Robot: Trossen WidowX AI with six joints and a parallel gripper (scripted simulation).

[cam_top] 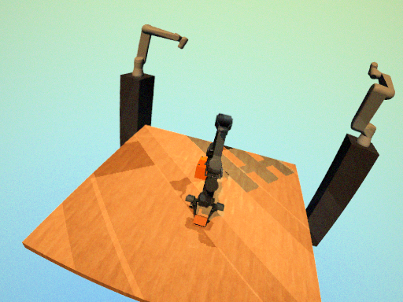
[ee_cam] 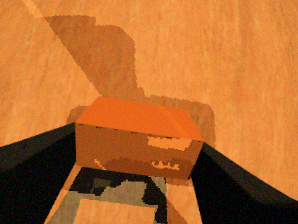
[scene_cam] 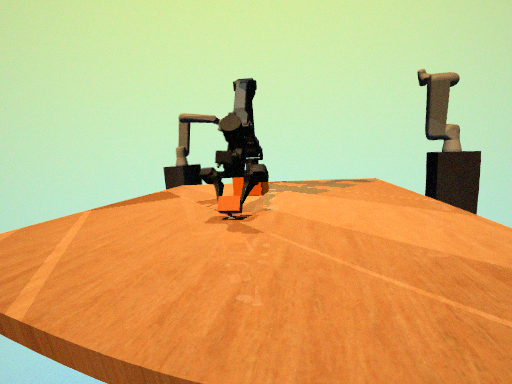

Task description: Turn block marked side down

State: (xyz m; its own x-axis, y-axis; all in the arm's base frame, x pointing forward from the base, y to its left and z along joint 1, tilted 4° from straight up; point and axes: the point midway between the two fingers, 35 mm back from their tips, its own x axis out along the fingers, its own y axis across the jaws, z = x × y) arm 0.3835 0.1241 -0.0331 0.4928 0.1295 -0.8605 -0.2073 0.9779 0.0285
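Note:
The orange block is a small box held between the two black fingers. My gripper is shut on it, one finger at each end. In the exterior view the block hangs a little above the table, with its shadow below. In the wrist view a bright orange face and a browner face toward the camera show. Uneven light patches lie on the browner face, and I cannot tell which side is marked. The underside is hidden.
A larger orange box stands behind the gripper, close beside the arm, partly hidden by it. Two brown arms stand on dark pedestals beyond the table edges. Shadows and light bands cross the table.

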